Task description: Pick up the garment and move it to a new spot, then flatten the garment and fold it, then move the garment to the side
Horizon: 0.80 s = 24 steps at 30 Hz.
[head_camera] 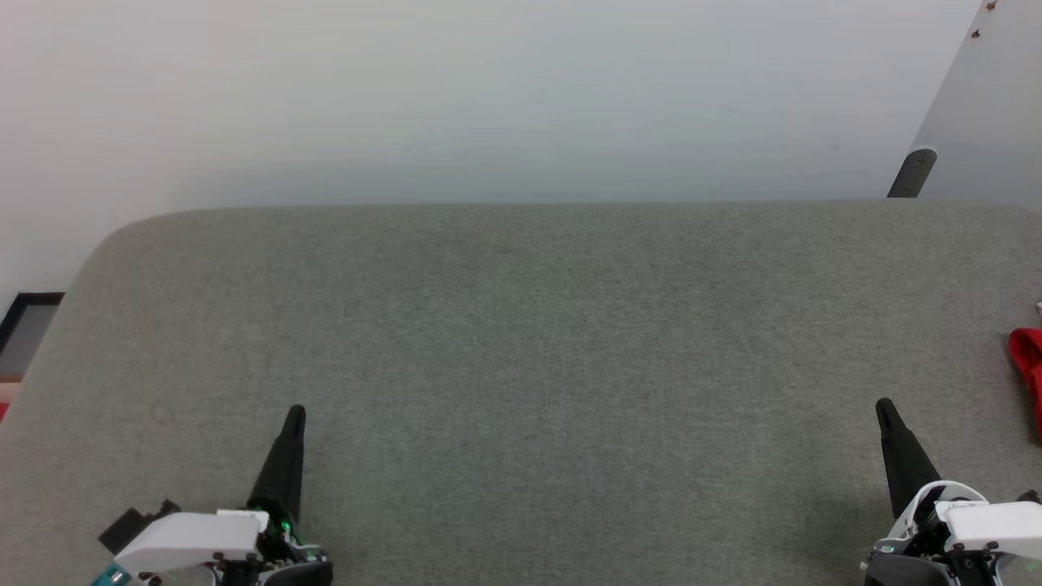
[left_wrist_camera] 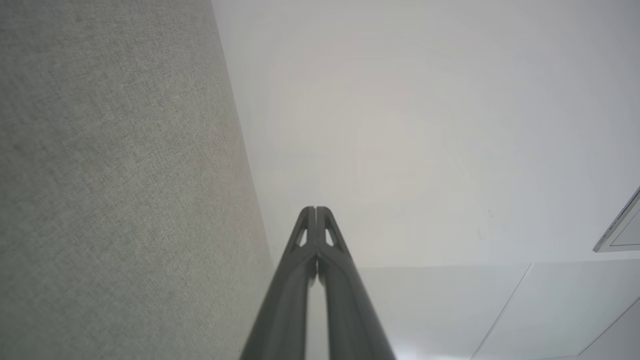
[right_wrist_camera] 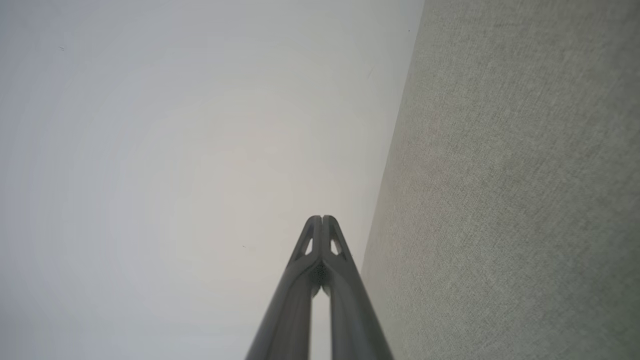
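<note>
A piece of red cloth (head_camera: 1027, 362) lies on the grey fabric table (head_camera: 521, 325) at the far right edge of the head view, mostly cut off by the frame. No lettering or sleeve shows on it, so I cannot tell whether it is the garment. My left gripper (head_camera: 295, 413) rests low at the near left, fingers pressed together and holding nothing. My right gripper (head_camera: 884, 405) rests at the near right, also shut and empty, a short way left of the red cloth. In the wrist views, the left gripper (left_wrist_camera: 316, 209) and the right gripper (right_wrist_camera: 322, 217) each point past the table towards the white wall.
The table's far edge runs under a white wall (head_camera: 488, 98), with a rounded corner at the far left. A dark frame (head_camera: 24, 321) stands on the floor beyond the left edge. A dark post (head_camera: 913, 172) and a pale panel stand at the far right.
</note>
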Motion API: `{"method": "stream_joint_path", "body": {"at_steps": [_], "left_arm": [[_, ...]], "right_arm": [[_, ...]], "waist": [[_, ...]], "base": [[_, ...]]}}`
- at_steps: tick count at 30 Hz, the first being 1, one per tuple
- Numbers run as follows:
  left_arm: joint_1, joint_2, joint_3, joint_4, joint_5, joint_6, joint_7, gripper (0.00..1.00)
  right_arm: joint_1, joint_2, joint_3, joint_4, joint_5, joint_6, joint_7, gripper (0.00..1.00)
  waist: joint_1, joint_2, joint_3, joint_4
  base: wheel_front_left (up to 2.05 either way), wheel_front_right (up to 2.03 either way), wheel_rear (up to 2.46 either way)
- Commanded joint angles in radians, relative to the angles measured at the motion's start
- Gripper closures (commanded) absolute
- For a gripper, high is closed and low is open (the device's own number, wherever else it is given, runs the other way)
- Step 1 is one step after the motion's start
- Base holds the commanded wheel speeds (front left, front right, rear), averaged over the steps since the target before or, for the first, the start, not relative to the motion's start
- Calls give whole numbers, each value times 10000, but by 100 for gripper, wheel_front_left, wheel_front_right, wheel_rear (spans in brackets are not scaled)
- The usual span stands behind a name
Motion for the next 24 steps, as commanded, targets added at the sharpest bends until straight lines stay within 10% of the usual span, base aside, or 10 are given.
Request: {"method": "stream_joint_path", "body": {"at_steps": [1, 24], "left_arm": [[-120, -38, 28, 19, -181, -34, 68, 100], [-172, -66, 23, 32, -353, -35, 123, 100]], "right_arm": [[-147, -1, -45, 29, 215, 4, 68, 100], [-151, 23, -79, 44, 427, 4, 140, 100]], "waist": [[-1, 0, 9, -6], [-1, 0, 34, -22]], "base": [[0, 0, 0], [0, 0, 0]]}}
